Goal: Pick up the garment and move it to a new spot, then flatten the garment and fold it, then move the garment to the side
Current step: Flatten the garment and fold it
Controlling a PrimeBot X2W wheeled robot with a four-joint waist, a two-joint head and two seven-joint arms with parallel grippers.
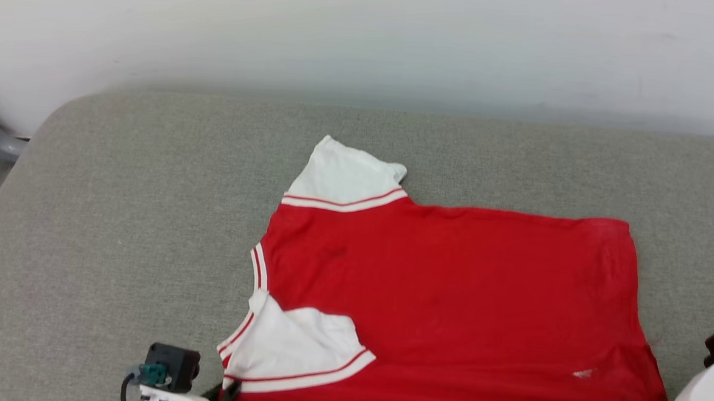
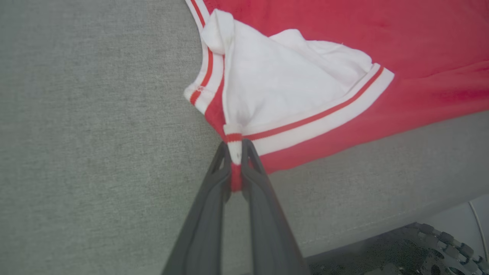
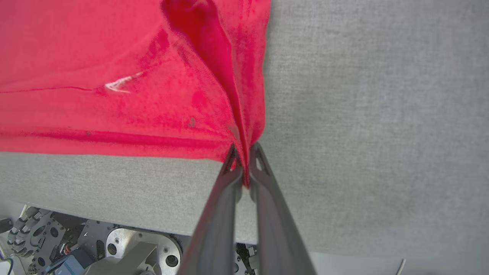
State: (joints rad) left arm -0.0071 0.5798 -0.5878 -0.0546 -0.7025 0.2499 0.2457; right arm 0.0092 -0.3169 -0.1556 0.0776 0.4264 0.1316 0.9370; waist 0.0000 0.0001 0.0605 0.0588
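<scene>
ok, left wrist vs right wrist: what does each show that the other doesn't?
Left wrist: left end effector shut on the striped trim beside the white sleeve, which lies folded onto the red body. Right wrist: right end effector shut on a plain red hem corner, a small white mark nearby. Both: the garment on grey upholstery.

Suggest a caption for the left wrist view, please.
Left gripper shut on a trimmed corner of the garment, on grey upholstery.
</scene>
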